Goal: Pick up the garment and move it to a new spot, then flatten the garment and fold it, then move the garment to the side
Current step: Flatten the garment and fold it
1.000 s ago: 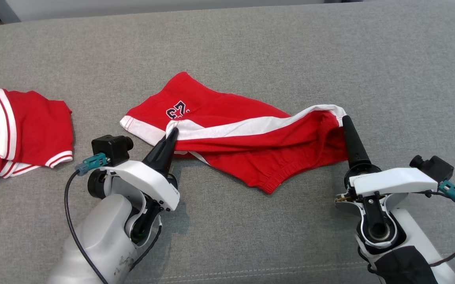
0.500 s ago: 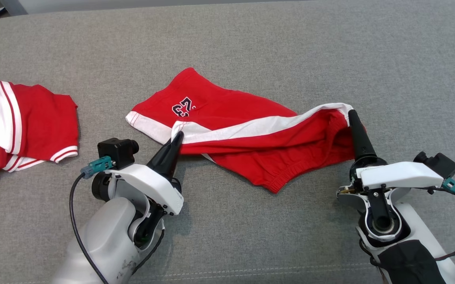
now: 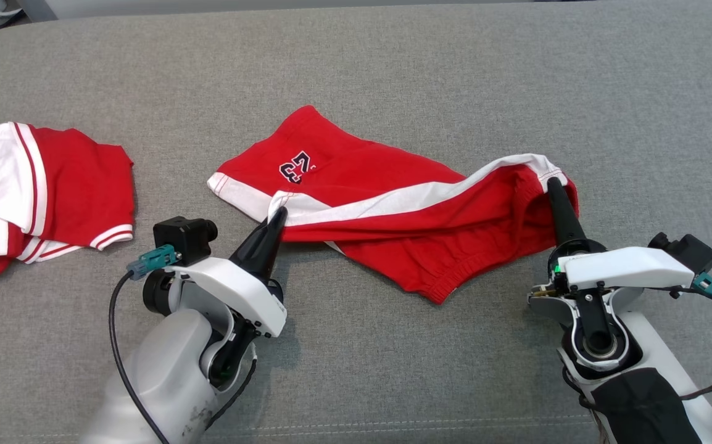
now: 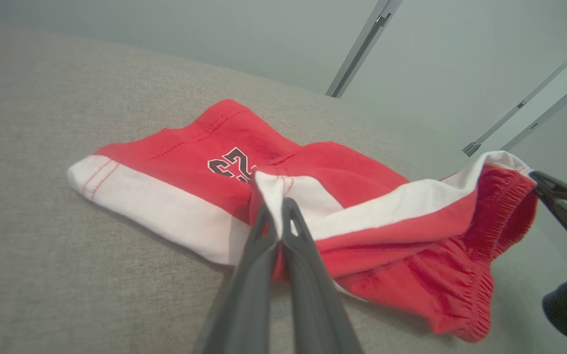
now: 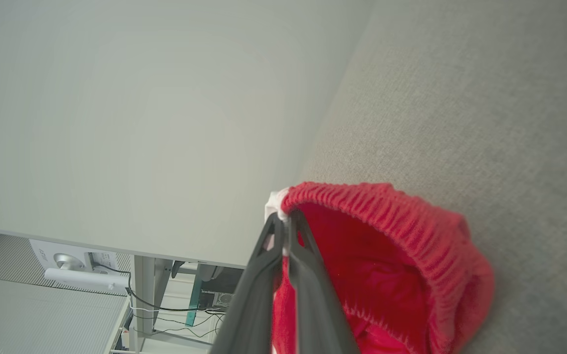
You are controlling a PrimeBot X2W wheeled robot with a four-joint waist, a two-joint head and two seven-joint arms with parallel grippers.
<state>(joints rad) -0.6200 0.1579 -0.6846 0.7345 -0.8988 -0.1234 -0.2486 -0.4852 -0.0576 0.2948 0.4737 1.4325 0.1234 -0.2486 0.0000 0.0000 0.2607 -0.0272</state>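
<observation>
My right claw [image 3: 555, 183] has just pressed together on the elastic waistband [image 5: 377, 199] of the shorts [image 3: 405, 234]; a second ago it stood spread. My left claw [image 3: 279, 214] pinches the white hem [image 4: 308, 194] at the shorts' other end. With both ends held, I judge the lift can start. The shorts lie rumpled on the grey cushion [image 3: 393, 74]. A second garment [image 3: 66, 179], well left of the shorts, is what I'd steer clear of.

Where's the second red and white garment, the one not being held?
Head view: the red and white garment lies far left on the grey fabric surface, left of the left gripper, untouched.
</observation>
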